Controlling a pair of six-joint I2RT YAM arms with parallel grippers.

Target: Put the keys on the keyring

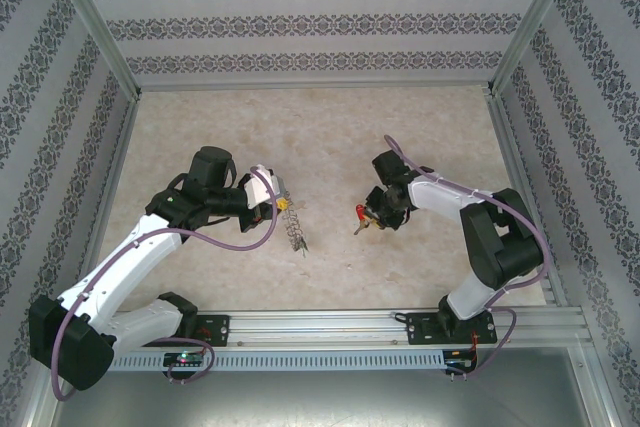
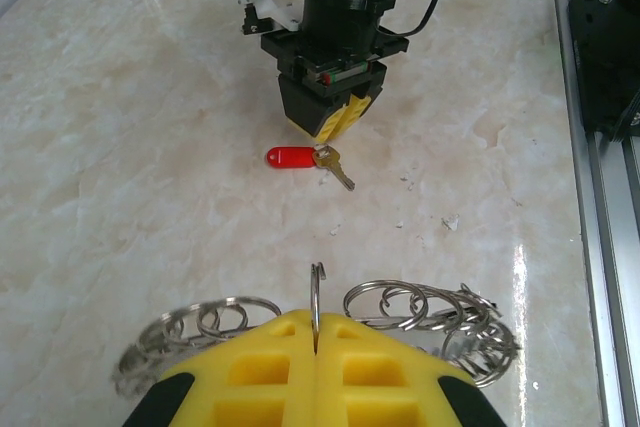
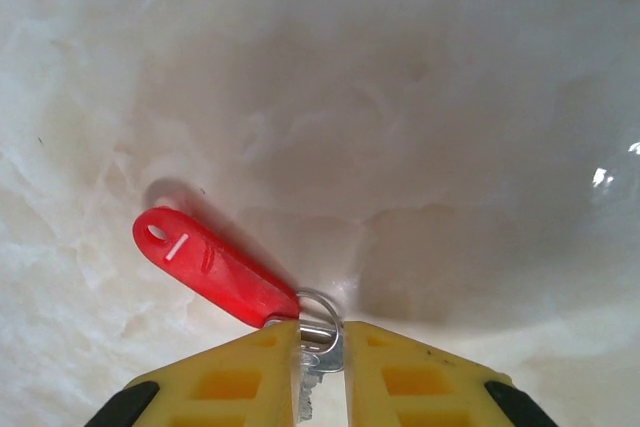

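Your left gripper (image 2: 316, 325) pinches the ring (image 2: 316, 292) edge-on, jaws shut, its bottom hidden. Your right gripper (image 3: 320, 329) is about to clamp the key (image 3: 318, 349), jaws part open and half hiding it; the red tag (image 3: 215, 267) points away, up-left.

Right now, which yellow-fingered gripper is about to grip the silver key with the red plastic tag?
The right gripper is about to grip the red-tagged key; the left gripper pinches the silvery keyring.

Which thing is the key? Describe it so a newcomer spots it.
On the marble tabletop, look between the right arm's fingers. Lying there is the key, joined to a red plastic tag; the ring cluster in the left fingers is all silver.
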